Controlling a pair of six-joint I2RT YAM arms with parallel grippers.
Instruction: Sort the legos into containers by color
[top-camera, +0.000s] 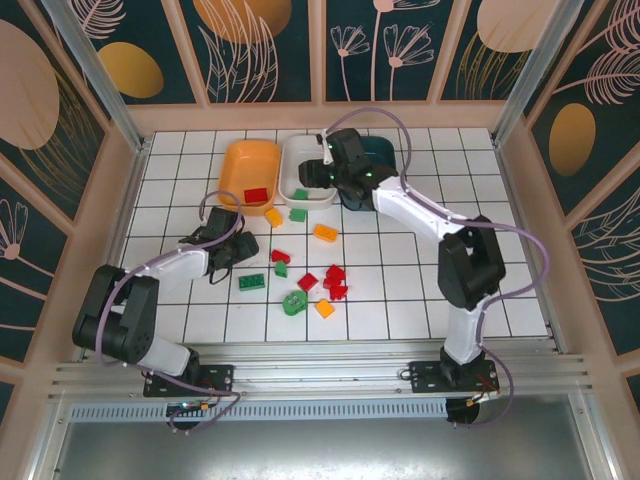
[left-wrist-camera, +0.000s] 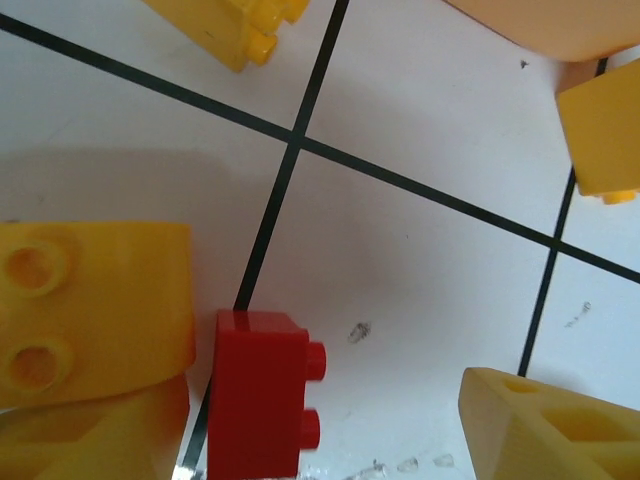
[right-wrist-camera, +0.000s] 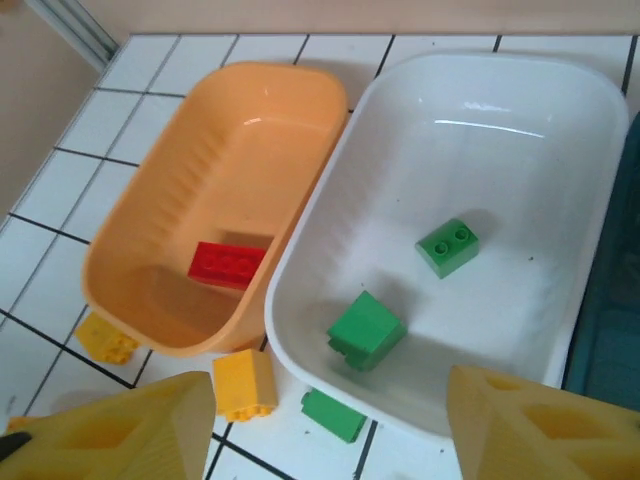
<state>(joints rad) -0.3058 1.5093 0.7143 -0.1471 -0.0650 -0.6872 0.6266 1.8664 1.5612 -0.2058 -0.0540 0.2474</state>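
1. reading the bins first: the orange bin (right-wrist-camera: 150, 190) holds a long red brick (right-wrist-camera: 228, 264) and the white bin (right-wrist-camera: 500, 130) holds two green bricks (right-wrist-camera: 447, 246). so i judge red belongs in orange. seen from above, that bin sits at about 12 o'clock from my left gripper (top-camera: 238, 252).
2. my right gripper (right-wrist-camera: 330, 390) hangs above the near rim of the white bin, fingers spread wide with nothing between them. i'd move it off toward 3 o'clock so my left arm has room at the orange bin.
3. my left gripper is low over the table (left-wrist-camera: 430, 280), jaws wide apart and empty. a small red brick (left-wrist-camera: 262, 395) lies at 7 o'clock in its wrist view, just beside one finger (left-wrist-camera: 90, 310) and well apart from the other.
4. to grip well, i'd slide toward 7 o'clock until the brick sits midway, sink until the pads reach its sides, then close slowly. its studs face 3 o'clock, toward the far finger, so that pad would likely land on bumps. a quarter turn of the wrist should give flat faces instead.
5. the teal bin (top-camera: 388, 150) is mostly covered by my right arm from above and cut off at 3 o'clock in the right wrist view, so i cannot tell what it holds.
6. the small red brick's lower end runs off the frame, and i cannot tell whether it touches the near finger.
7. the loose bricks (top-camera: 335, 282) out toward 3 o'clock from my left gripper are small, but i can make out some of their studs.
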